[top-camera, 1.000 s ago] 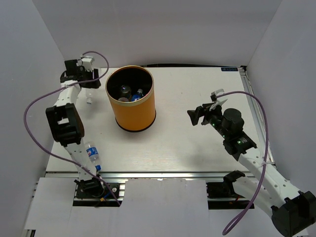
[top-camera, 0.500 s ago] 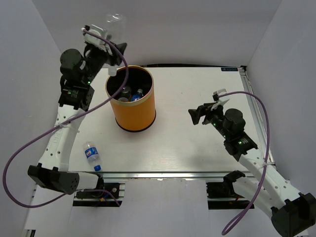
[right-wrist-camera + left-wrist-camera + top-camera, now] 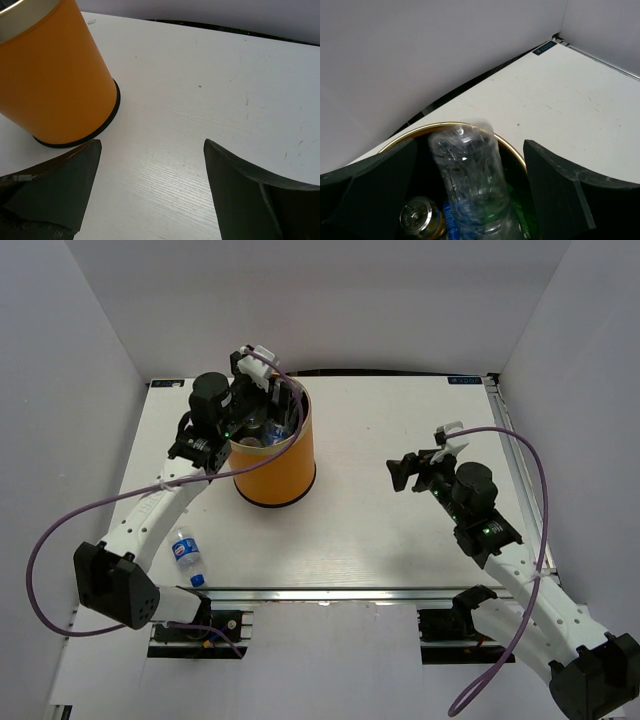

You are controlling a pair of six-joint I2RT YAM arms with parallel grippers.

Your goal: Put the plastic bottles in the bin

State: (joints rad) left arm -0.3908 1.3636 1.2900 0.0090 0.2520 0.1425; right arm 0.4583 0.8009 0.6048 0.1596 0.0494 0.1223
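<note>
The orange bin (image 3: 272,475) stands left of the table's middle, with several bottles inside it. My left gripper (image 3: 272,400) hovers over its back rim, jaws wide open. In the left wrist view a clear plastic bottle (image 3: 470,170) is blurred between the spread fingers (image 3: 555,190), touching neither, its lower end inside the bin's rim (image 3: 516,152). A green bottle (image 3: 520,210) and a round metallic top (image 3: 417,217) lie below it. Another clear bottle with a blue label and cap (image 3: 186,555) lies on the table near the left arm's base. My right gripper (image 3: 420,455) is open and holds nothing.
White walls enclose the table on the left, back and right. In the right wrist view the bin (image 3: 55,85) is to the upper left, and bare white tabletop (image 3: 200,100) lies between the right gripper's fingers (image 3: 235,190). Purple cables trail from both arms.
The left arm lifted a clear bottle from the back left, swung over the bin and opened its jaws; the bottle is dropping in. The right arm barely moved.
</note>
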